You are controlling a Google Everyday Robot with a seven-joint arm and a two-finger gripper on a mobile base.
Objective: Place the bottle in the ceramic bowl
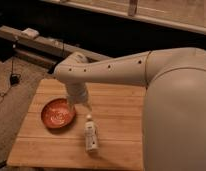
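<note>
The bottle [90, 134] is small and whitish and lies on its side on the wooden table [116, 150], its neck pointing away toward the gripper. The ceramic bowl [58, 113] is orange-red with pale marks in its centre and sits empty on the table's left part, just left of the bottle. My gripper [82, 103] hangs from the pale arm [106, 70] over the table, between the bowl's right rim and the bottle's cap, slightly above both. It holds nothing that I can see.
The arm's large pale shoulder [176, 110] fills the right side and hides the table's right part. A dark low bench [41, 47] runs behind the table. Carpet lies to the left, with a small dark device [14, 79] on a cable.
</note>
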